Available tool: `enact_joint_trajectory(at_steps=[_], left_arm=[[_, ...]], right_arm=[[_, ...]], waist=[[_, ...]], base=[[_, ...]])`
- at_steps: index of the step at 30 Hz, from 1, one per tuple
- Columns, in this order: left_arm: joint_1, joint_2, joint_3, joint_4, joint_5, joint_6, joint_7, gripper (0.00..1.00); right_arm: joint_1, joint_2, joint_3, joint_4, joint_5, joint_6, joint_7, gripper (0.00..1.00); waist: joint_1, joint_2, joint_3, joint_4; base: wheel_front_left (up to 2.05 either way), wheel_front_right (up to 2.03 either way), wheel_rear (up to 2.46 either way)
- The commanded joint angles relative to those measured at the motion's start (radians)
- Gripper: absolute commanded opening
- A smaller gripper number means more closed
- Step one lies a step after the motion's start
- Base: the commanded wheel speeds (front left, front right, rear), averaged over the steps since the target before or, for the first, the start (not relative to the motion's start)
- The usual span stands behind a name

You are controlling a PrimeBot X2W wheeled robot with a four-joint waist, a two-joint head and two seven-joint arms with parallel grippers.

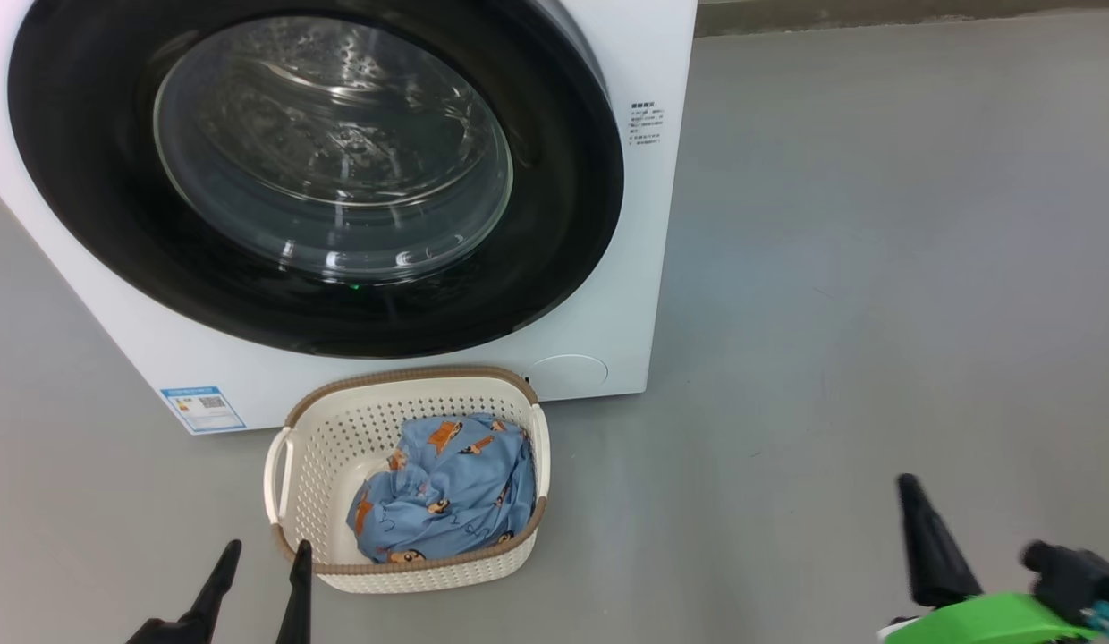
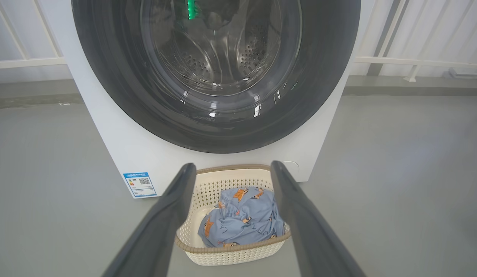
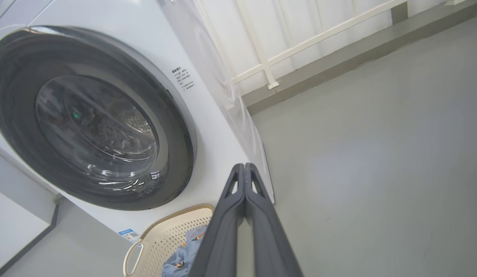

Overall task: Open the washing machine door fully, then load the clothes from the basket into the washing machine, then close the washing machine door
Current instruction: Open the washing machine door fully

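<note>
The washing machine door [image 1: 313,179] fills the upper left of the head view and appears seated flush in the washing machine [image 1: 608,344], although the latch edge is not resolved. The basket [image 1: 291,438] stands on the floor just below the door, lower centre, with the clothes [image 1: 447,492] bunched in its right half. The left gripper [image 1: 266,550], lower left beside the basket's near corner, is spread wide and empty; the right gripper [image 1: 910,490], lower right, is pressed together on nothing.

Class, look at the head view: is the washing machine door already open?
No, the washing machine door lies shut, flush against the front of the washing machine.
</note>
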Motion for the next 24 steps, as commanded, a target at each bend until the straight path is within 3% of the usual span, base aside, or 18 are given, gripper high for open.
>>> enact_joint_trajectory(at_steps=[1,9,10,13,18,24], left_arm=[[-0.009,0.012,0.031,-0.028,-0.006,0.010,-0.014,1.00],[0.002,0.012,0.027,-0.036,-0.010,0.011,-0.014,1.00],[0.005,0.012,0.029,-0.037,-0.011,0.012,-0.014,1.00],[0.009,0.012,0.033,-0.046,-0.021,0.021,-0.014,1.00],[0.013,0.012,0.038,-0.068,-0.023,0.023,-0.014,1.00],[0.005,0.012,0.061,-0.106,-0.029,0.028,-0.014,1.00]], right_arm=[[-0.033,-0.002,0.009,-0.016,0.053,-0.001,-0.012,0.00],[-0.077,0.001,-0.119,0.078,0.670,-0.001,-0.012,0.00],[-0.085,-0.032,-0.126,0.087,0.798,-0.001,0.001,0.00],[-0.097,-0.086,-0.168,0.088,0.958,-0.001,0.030,0.00],[-0.129,-0.168,-0.261,0.100,1.110,-0.001,0.084,0.00],[-0.199,-0.204,-0.311,0.089,1.197,-0.001,0.209,0.00]], waist=[[0.0000,-0.0001,0.001,0.001],[0.0000,-0.0001,0.006,0.017],[0.0000,-0.0001,0.011,0.021],[0.0000,-0.0001,0.025,0.026],[0.0000,-0.0001,0.065,0.034],[0.0000,-0.0001,0.147,0.034]], base=[[0.00,0.00,0.00],[0.00,0.00,0.00],[0.00,0.00,0.00],[0.00,0.00,0.00],[0.00,0.00,0.00],[0.00,0.00,0.00]])
